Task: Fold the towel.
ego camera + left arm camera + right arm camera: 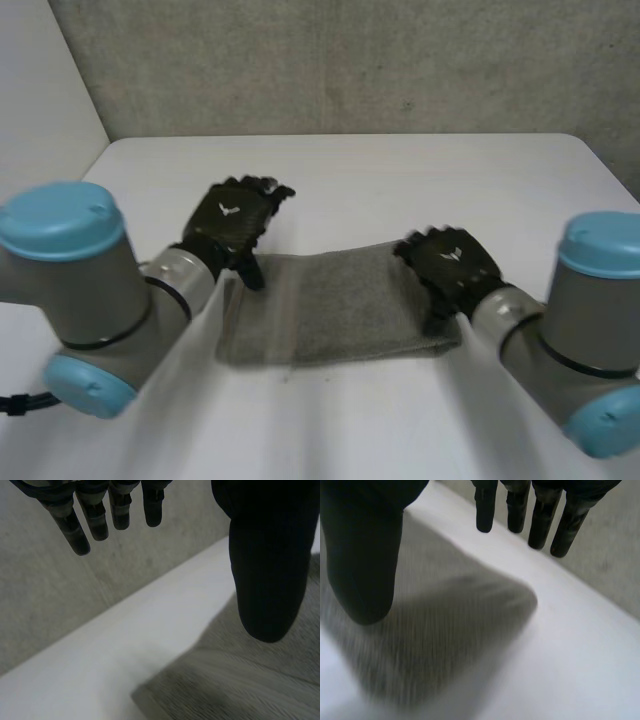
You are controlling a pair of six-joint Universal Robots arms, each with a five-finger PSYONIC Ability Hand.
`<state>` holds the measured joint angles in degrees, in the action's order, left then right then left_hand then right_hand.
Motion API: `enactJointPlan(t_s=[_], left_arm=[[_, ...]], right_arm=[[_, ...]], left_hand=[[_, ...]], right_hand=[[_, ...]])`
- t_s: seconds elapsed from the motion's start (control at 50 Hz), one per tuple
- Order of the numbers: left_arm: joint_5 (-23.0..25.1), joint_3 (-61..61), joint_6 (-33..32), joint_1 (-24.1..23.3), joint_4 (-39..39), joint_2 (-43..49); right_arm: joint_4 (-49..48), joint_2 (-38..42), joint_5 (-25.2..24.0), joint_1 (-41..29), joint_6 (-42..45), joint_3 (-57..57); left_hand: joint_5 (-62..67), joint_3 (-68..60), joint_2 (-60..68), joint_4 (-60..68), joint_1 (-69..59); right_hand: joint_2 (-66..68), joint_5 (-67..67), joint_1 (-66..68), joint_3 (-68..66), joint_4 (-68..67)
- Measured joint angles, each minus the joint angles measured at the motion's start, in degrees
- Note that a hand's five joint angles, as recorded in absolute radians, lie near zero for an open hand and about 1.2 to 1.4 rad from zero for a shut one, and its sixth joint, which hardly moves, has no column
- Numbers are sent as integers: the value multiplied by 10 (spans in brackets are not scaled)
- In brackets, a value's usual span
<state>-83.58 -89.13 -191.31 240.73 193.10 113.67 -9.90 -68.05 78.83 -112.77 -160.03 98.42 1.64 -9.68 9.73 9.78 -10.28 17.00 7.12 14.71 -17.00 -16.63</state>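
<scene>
Left hand (265, 555) and right hand (365, 545) hang spread apart over towel (335, 305) corners in wrist views, gripping nothing; head view shows the towel whole on the tabletop (400, 170).

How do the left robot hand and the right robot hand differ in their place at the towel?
The left robot hand is at the left end of the towel; the right robot hand is at its right end. In the head view, the left robot hand lies mostly over the bare table beyond the far left corner, while the right robot hand overlaps the towel's right edge. Both hands are open and hold nothing.
</scene>
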Motion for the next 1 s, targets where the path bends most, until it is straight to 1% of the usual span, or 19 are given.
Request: enactJointPlan(t_s=[0.02, 0.06, 0.1, 0.12, 0.14, 0.18, 0.26, 0.34, 0.4, 0.64, 0.66, 0.72, 0.74, 0.76, 0.78, 0.8, 0.88, 0.92, 1.0], left_arm=[[-11, 3, 0, -7, 0, 12], [-26, 4, -1, -14, -1, 24], [-44, 3, -2, -20, -2, 36], [-49, 3, -3, -21, -2, 38], [-54, 1, -4, -23, -3, 40], [-62, -3, -4, -24, -4, 42], [-67, -18, -5, -22, -7, 29], [-67, -37, -5, -17, -8, 7], [-65, -52, -4, -11, -8, -13], [-63, -78, -3, -5, -8, -35], [-63, -79, -3, -6, -8, -35], [-64, -79, -3, -7, -8, -34], [-65, -79, -2, -8, -8, -34], [-65, -79, -2, -8, -8, -34], [-66, -79, -2, -8, -8, -34], [-66, -79, -2, -8, -8, -34], [-67, -79, -2, -7, -9, -36], [-68, -79, -1, -6, -9, -42], [-68, -80, 0, -2, -9, -62]], right_arm=[[-1, -2, -8, 15, 6, 16], [-3, -2, -20, 31, 14, 32], [-10, 5, -47, 54, 29, 53], [-11, 8, -52, 58, 31, 55], [-13, 13, -62, 63, 35, 57], [-17, 24, -78, 68, 40, 55], [-19, 36, -89, 69, 36, 35], [-17, 37, -88, 64, 19, 18], [-14, 35, -84, 57, 0, 14], [-10, 17, -81, 58, -10, 61], [-11, 17, -81, 58, -9, 64], [-14, 22, -79, 61, -3, 70], [-16, 25, -78, 63, 1, 70], [-16, 25, -78, 63, 1, 70], [-23, 30, -75, 67, 11, 67], [-26, 32, -73, 68, 16, 65], [-44, 34, -56, 68, 41, 47], [-60, 29, -32, 53, 64, 23], [-72, 25, 5, -31, 94, -35]], left_hand=[[0, 0, 0, 0, 0], [0, 0, 0, 0, 0], [0, 0, 0, 0, 0], [0, 0, 0, 0, 0], [0, 0, 0, 0, 0], [0, 0, 0, 0, 0], [0, 0, 0, 0, 0], [0, 1, -1, -1, 0], [0, 1, -1, -1, 0], [0, 1, -1, -1, 0], [0, 1, -1, -1, 0], [0, 1, -1, -1, 0], [0, 1, -1, -1, 0], [0, 1, -1, -1, 0], [0, 1, -1, -1, 0], [0, 1, -1, -1, 0], [0, 1, -1, -1, 0], [0, 1, -1, -1, 0], [0, 1, -1, -1, 0]], right_hand=[[66, 67, 60, -68, -72], [120, 108, 102, -122, -117], [329, 295, 274, -323, -318], [329, 295, 274, -323, -318], [454, 417, 366, -443, -447], [498, 467, 385, -494, -499], [489, 472, 382, -492, -499], [314, 329, 272, -319, -324], [224, 227, 198, -218, -222], [191, 184, 165, -182, -185], [192, 185, 166, -184, -188], [293, 275, 234, -293, -288], [377, 361, 286, -377, -383], [377, 361, 286, -377, -383], [459, 450, 347, -466, -482], [473, 465, 363, -481, -500], [495, 474, 379, -500, -516], [501, 482, 384, -507, -516], [501, 487, 384, -507, -517]])
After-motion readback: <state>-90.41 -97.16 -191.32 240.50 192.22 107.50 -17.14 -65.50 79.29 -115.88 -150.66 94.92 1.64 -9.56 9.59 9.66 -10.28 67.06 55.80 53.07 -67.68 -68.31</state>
